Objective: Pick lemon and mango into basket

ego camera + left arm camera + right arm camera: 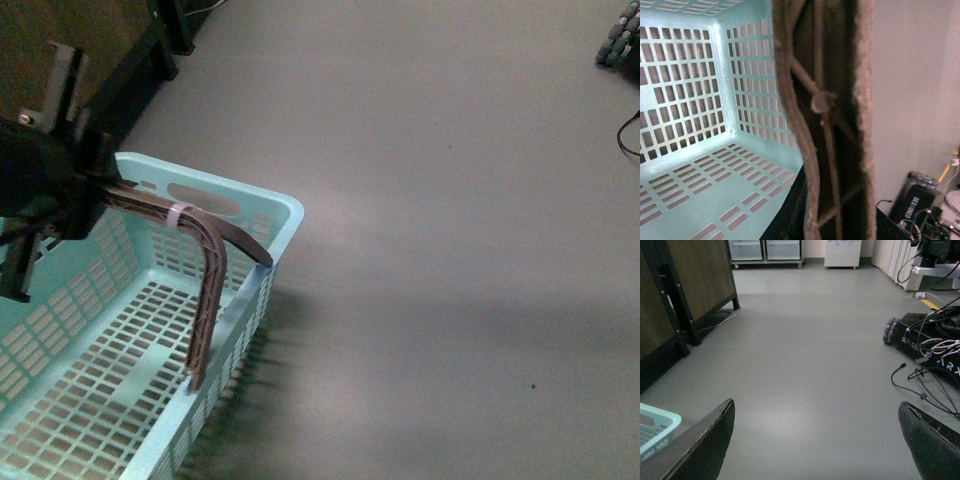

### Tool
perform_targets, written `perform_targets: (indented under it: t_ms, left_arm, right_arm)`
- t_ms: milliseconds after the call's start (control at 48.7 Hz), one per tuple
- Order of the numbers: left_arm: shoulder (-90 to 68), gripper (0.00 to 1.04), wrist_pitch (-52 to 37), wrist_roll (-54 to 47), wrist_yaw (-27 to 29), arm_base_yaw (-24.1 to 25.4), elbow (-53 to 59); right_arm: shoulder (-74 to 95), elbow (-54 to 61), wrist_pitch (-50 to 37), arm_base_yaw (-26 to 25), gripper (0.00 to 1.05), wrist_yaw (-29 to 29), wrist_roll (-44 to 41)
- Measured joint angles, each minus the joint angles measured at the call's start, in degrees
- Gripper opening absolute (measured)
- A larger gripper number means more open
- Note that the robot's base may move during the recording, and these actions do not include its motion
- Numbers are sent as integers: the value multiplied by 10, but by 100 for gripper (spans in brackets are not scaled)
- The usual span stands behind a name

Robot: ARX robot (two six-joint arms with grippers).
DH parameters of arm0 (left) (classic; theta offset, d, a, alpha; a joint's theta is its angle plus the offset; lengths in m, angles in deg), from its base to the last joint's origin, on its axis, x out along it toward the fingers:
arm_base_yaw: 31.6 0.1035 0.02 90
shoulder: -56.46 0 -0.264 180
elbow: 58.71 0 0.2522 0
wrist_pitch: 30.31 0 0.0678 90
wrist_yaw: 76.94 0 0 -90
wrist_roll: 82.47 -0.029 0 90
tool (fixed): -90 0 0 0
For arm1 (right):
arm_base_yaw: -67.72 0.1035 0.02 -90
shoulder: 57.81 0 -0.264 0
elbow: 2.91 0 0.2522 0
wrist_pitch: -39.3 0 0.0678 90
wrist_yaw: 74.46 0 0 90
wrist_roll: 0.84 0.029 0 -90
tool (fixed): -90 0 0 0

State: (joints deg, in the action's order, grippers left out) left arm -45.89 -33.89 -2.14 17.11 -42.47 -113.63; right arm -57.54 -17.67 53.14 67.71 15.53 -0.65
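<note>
The light turquoise basket (250, 215) hangs at the lower left of the front view, above the grey floor, and nothing lies inside it. My left gripper (88, 190) is shut on its brown swing handle (212, 270), near the white tie (176, 214). In the left wrist view the handle (825, 120) fills the middle, with the basket's slotted wall (685, 90) beside it. My right gripper (817, 440) is open, its two dark fingers (705, 445) wide apart over bare floor. A corner of the basket (655, 427) shows beside it. The lemon and the mango are out of view.
Dark wooden furniture on black legs (695, 295) stands at the left. A wheeled robot base with loose cables (925, 340) sits on the floor at the right. White cabinets (765, 252) line the far wall. Grey floor (450, 250) spreads between them.
</note>
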Motion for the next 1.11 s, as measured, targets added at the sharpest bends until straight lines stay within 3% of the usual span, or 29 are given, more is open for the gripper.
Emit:
perform_targets:
  t_ms: [349,575,1110]
  left_arm:
    - [378,6,209,49,-23,33,-10]
    - [493,6,344,60,-26,42,-76]
    - [510,6,357,65,-27,42,-94]
  right_arm:
    - [0,0,0,0,96,0,0]
    - [0,0,0,0,96,0,0]
    - [0,0,0,0,96,-1,0]
